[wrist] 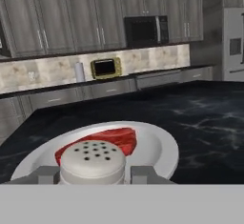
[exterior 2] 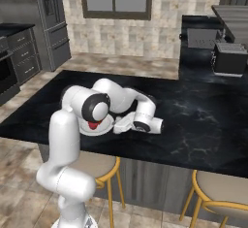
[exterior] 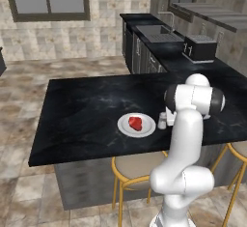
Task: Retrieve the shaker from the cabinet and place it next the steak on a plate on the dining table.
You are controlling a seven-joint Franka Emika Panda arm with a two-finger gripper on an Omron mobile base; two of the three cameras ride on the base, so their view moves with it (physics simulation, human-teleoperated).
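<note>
the hand (wrist: 93, 174) is clamped on the upright shaker (wrist: 93, 162), just beside the plate (wrist: 164, 147) rim, the steak (wrist: 112, 139) straight behind it.

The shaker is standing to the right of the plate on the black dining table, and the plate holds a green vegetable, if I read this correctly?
Not quite: the plate holds a red steak, as the left base view shows. The shaker does stand right of it on the dining table.

Beside the white plate (wrist: 162, 147), the steak (wrist: 114, 137) on it is red and the shaker (wrist: 93, 162) between my grey fingers (wrist: 143, 174) is whitish-grey with dark holes. Under the plate, the table (exterior: 87, 105) is black, veined pale grey.
</note>
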